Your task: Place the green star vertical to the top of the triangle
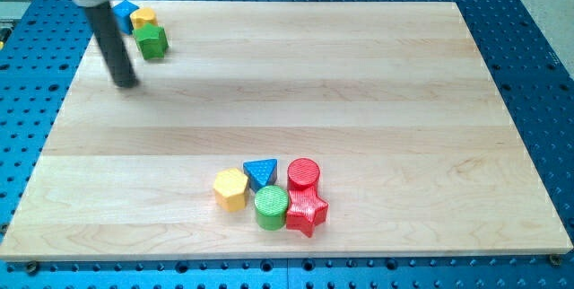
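Observation:
A green block (152,42) sits near the board's top left corner; its shape looks like a star but is hard to make out. A blue triangle (261,173) lies at the bottom centre of the board. My dark rod comes down from the view's top left, and my tip (126,83) rests on the board just below and left of the green block, a small gap apart from it. The tip touches no block.
A yellow block (143,18) and a blue block (125,10), partly hidden by the rod, sit just above the green one. Around the triangle are a yellow hexagon (230,188), a red cylinder (303,174), a green cylinder (271,207) and a red star (307,211).

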{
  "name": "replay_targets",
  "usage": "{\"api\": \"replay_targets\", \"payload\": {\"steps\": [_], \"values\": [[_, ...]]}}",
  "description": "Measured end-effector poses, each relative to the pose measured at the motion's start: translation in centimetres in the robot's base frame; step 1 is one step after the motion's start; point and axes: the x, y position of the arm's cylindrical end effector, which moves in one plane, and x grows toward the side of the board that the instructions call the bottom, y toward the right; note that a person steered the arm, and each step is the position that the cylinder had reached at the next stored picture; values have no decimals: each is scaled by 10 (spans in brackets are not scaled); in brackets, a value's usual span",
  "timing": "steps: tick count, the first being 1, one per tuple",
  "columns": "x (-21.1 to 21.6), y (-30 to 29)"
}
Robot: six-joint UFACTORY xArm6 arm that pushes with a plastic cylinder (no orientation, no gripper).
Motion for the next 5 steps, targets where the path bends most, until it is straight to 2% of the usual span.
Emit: {"api": "replay_targets", "payload": {"steps": [1,3,4,5], "values": [[-48,-27],[-56,80],[-85,80],[-89,106]]}}
